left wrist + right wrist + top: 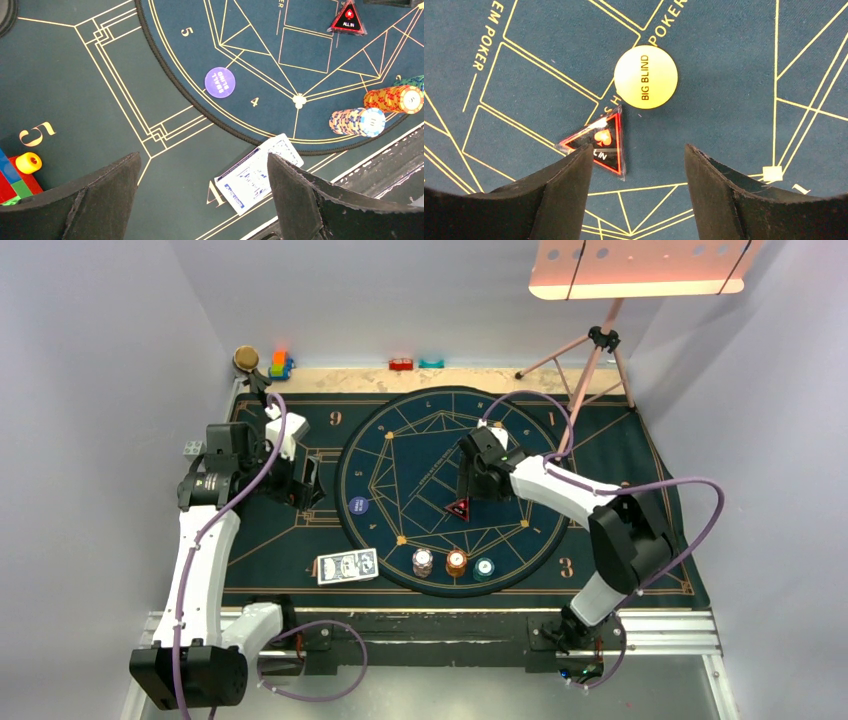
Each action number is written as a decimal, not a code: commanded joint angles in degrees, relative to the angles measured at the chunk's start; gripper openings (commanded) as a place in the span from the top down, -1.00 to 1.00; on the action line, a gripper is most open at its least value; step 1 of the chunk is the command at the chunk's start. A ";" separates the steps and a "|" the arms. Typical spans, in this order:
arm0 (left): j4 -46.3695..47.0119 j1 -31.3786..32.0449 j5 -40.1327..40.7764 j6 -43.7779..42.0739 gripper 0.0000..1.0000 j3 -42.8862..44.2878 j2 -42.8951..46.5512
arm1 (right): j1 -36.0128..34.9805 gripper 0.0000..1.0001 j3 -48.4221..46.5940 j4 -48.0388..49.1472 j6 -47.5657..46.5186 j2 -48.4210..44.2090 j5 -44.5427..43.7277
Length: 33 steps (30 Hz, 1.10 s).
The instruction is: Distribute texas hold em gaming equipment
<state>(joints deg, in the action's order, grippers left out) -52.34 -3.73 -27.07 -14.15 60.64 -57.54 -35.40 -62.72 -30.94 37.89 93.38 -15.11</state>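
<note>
A: Right gripper [639, 150]?
B: Jaws apart, empty, low over the round mat [400, 450] centre. Big-blind disc [645, 76] just beyond, all-in marker [599, 145] beside one finger; probably lining up a pick.
A: Left gripper [202, 157]?
B: Wide open, empty, hovering left. Cards [347, 566] and chip stacks [455, 562] sit at the mat's near edge.

Lab test booth: plain white walls [90, 350], tripod [603, 339], pink music stand desk, aluminium rail [672, 632].
</note>
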 commanded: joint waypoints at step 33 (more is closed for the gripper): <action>0.14 -0.31 -0.22 0.38 -1.00 3.17 0.44 | 6.92 0.37 -17.68 1.13 -0.29 20.38 1.86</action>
<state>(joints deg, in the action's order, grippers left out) -52.45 -3.73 -27.68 -14.06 62.13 -57.52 -30.35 -74.48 -31.05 38.87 109.67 -12.47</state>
